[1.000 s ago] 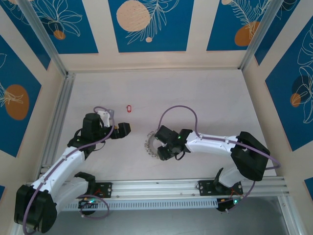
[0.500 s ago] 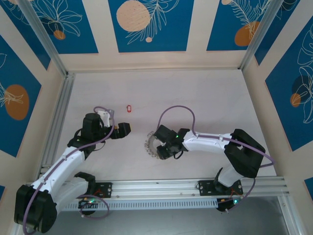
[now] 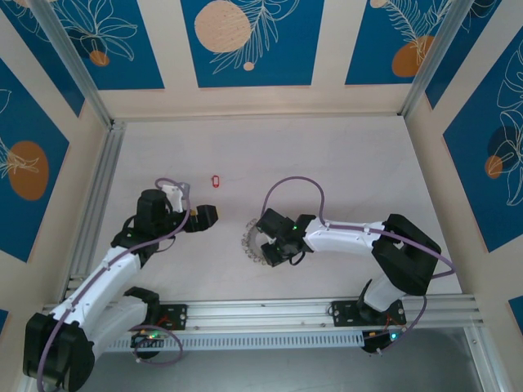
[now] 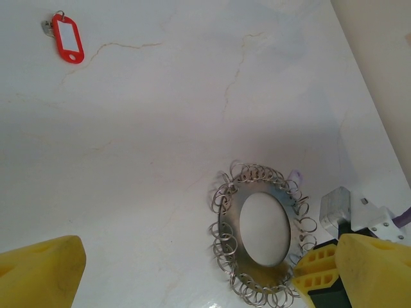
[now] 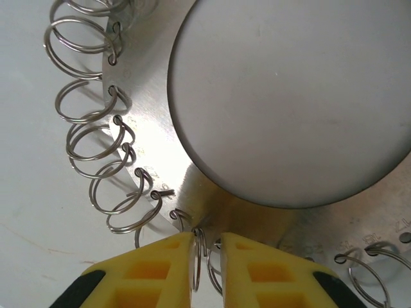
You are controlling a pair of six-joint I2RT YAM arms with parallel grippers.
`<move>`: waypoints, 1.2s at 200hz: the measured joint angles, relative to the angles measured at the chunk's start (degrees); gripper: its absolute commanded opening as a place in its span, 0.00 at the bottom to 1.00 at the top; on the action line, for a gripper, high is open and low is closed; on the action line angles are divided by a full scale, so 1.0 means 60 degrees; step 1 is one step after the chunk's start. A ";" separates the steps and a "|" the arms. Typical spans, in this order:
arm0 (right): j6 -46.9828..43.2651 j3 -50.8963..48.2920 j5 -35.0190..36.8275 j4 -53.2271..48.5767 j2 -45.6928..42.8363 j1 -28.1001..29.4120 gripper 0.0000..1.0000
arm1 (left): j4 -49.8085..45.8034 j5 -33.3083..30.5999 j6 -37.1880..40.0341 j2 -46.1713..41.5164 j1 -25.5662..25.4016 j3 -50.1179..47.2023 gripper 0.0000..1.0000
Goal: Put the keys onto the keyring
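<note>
My right claw (image 5: 204, 241) has slid a touch toward the left edge of the table (image 3: 351, 163) in the last second. Its fingers are now part open and closing around the wire loops (image 5: 195, 255) at the rim of the keyring (image 5: 138, 138). I judge that not to be a pinch yet. The keyring lies flat under me, a little left of the table's middle and nearer the near edge than the far one. So the keyring is about to be steadied, which is half of what the job needs.

The other half has not begun. The key (image 4: 67, 38) lies on bare table well apart from the keyring, toward the far left, and nothing touches it. My left claw (image 3: 206, 215) hangs between key and keyring with its fingers spread wide, holding nothing.

Compared with a second ago, my right forearm and elbow have swung leftward with the claw, so I cover a bit more of the keyring's right side. The keyring looks to be in the same spot, and so does the key. My left claw has barely shifted. The task is still early, I reckon: the left claw must go for the key while I get a loop steady
</note>
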 measured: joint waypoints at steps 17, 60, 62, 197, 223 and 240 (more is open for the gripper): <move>-0.0062 0.0000 -0.0051 0.0040 0.0000 0.0000 0.12 | -0.0055 -0.0004 0.0004 -0.0022 0.0000 0.0004 0.98; -0.0109 0.0000 -0.0058 0.0033 0.0000 0.0000 0.15 | -0.0284 -0.0004 0.0055 -0.0186 0.0000 0.0004 0.97; -0.0106 0.0000 -0.0058 0.0033 0.0000 0.0000 0.15 | -0.0299 -0.0007 0.0062 -0.0200 0.0000 0.0004 0.97; -0.0255 -0.0109 -0.0120 0.0040 -0.0058 0.0066 0.00 | -0.0776 -0.0040 0.0076 -0.0623 -0.0007 0.0044 0.96; -0.0663 -0.0164 -0.0120 0.0004 -0.0623 0.0171 0.00 | -0.0809 -0.0044 0.0135 -0.0623 -0.0007 0.0131 0.93; -0.1191 -0.0164 -0.0135 -0.0087 -0.1464 0.0313 0.00 | -0.0798 -0.0004 0.0204 -0.0623 -0.0015 0.0153 0.89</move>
